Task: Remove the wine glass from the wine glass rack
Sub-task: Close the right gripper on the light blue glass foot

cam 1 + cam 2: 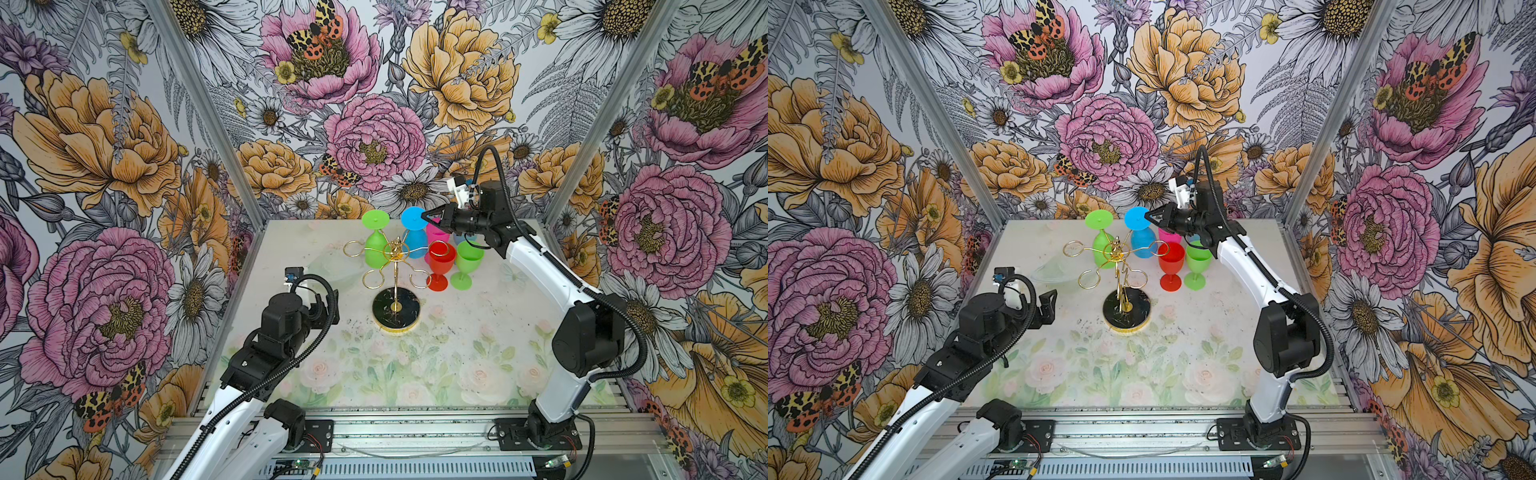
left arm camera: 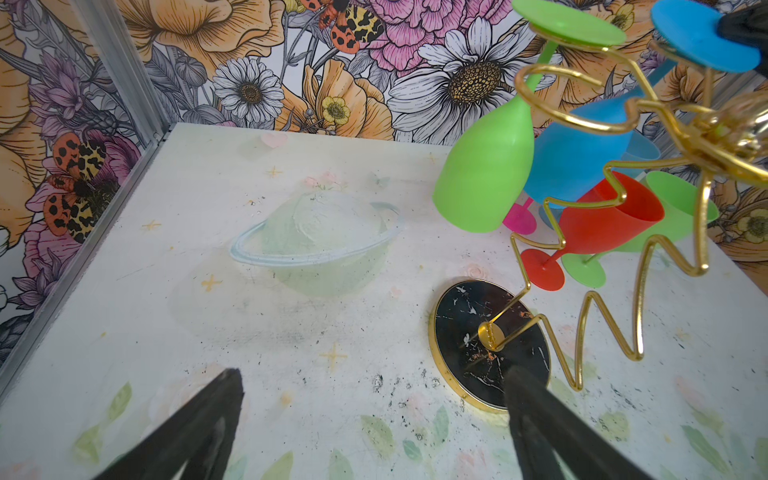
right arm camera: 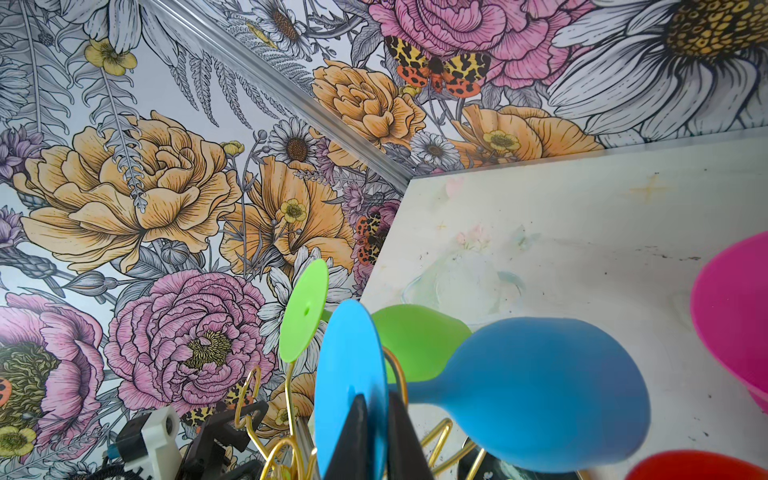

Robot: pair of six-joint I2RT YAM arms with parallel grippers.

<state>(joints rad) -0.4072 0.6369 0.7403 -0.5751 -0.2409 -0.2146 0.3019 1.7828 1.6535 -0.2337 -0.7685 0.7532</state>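
The right gripper point(image 3: 376, 401) is almost closed, pinching from both sides the flat foot of the blue glass point(image 3: 540, 390), which hangs upside down on the rack point(image 1: 384, 316)

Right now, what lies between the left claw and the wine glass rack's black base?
Only bare tabletop: in a top view the open left claw stands apart from the wine glass rack, nothing between them.
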